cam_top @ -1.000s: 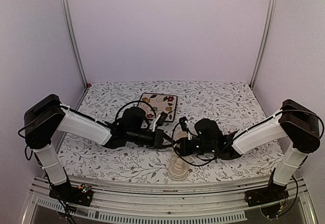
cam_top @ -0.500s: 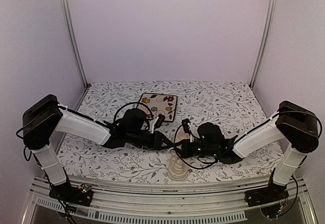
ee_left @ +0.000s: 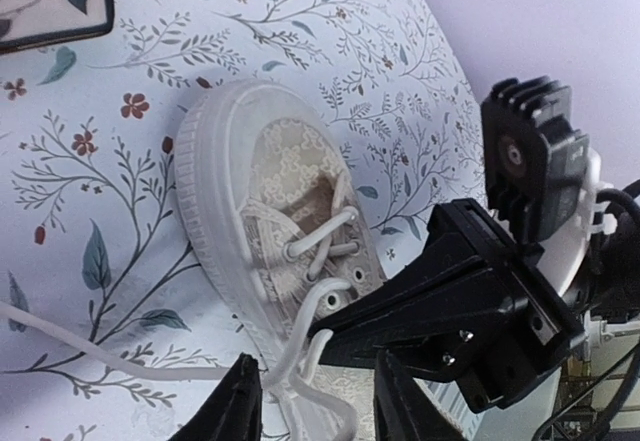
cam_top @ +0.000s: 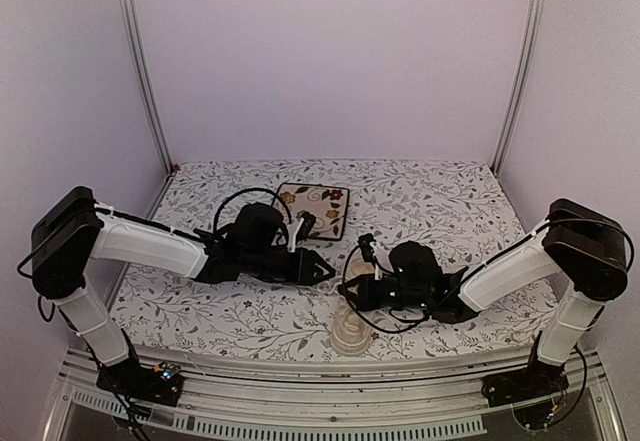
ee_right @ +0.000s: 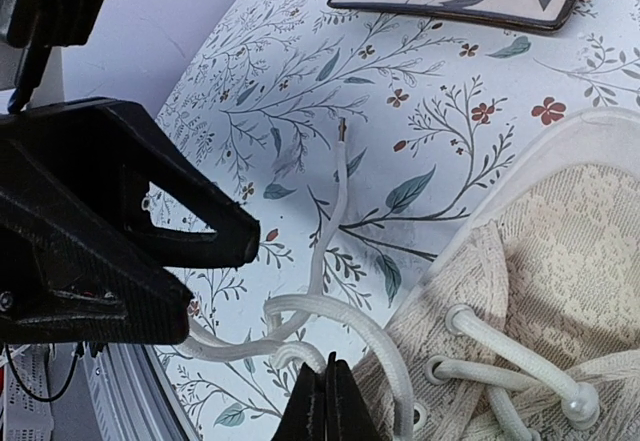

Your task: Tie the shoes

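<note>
The cream shoe (ee_left: 262, 196) lies on the floral tabletop close to the front edge (cam_top: 350, 333), its laces (ee_right: 345, 313) untied and looped beside the eyelets. My right gripper (ee_right: 325, 369) is shut, pinching a lace loop (ee_right: 298, 353) at its tips. My left gripper (ee_left: 315, 376) stands open, its fingers (ee_left: 238, 406) either side of hanging lace strands (ee_left: 300, 346) without gripping them. In the top view, the left gripper (cam_top: 327, 270) and right gripper (cam_top: 351, 295) nearly meet just above the shoe.
A square floral plate (cam_top: 313, 207) with a dark rim lies behind the grippers. One loose lace end (ee_right: 342, 166) trails across the table toward it. The metal rail of the table front (cam_top: 330, 371) runs just below the shoe.
My left gripper has gone from shut to open, letting go of the lace, and its arm has shifted slightly back. The right gripper has barely moved and stays shut.
</note>
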Available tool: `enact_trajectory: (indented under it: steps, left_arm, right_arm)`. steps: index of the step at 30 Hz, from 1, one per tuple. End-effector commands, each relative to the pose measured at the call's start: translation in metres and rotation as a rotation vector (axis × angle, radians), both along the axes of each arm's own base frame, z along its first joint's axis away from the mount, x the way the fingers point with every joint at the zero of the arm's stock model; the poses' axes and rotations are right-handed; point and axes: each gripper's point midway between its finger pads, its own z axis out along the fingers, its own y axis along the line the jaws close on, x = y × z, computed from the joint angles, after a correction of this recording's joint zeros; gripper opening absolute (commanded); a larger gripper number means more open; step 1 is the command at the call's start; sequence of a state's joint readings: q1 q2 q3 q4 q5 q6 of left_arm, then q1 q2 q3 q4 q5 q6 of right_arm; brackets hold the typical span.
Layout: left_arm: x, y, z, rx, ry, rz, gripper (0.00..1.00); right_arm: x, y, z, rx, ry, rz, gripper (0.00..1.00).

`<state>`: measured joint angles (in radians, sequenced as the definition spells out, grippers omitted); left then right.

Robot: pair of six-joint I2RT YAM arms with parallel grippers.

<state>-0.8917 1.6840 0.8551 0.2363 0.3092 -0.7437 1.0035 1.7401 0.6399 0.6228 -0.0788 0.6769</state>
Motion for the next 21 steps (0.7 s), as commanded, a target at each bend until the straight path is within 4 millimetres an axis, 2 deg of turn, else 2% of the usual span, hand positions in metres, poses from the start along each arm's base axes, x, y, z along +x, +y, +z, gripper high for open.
enact_trajectory:
  steps: [1,6,9,14,21]
  left_arm:
    - [0.02,0.006,-0.01,0.038,0.009,0.05,0.39]
    - [0.037,0.014,-0.023,0.053,0.043,0.09,0.41]
    - [0.041,0.012,-0.031,0.066,0.061,0.07,0.41]
    - [0.037,0.004,-0.049,0.095,0.102,-0.009,0.39]
    - [0.027,-0.007,-0.043,0.025,0.088,-0.104,0.37]
  right_arm:
    - [-0.003,-0.006,-0.001,-0.006,0.0,-0.018,0.02]
    - [-0.003,-0.006,0.0,-0.003,-0.001,-0.02,0.02]
    - [-0.002,-0.006,0.0,-0.003,-0.002,-0.021,0.02]
    - [-0.002,-0.007,0.0,-0.004,-0.004,-0.022,0.02]
    - [-0.001,-0.008,-0.001,-0.009,-0.004,-0.028,0.02]
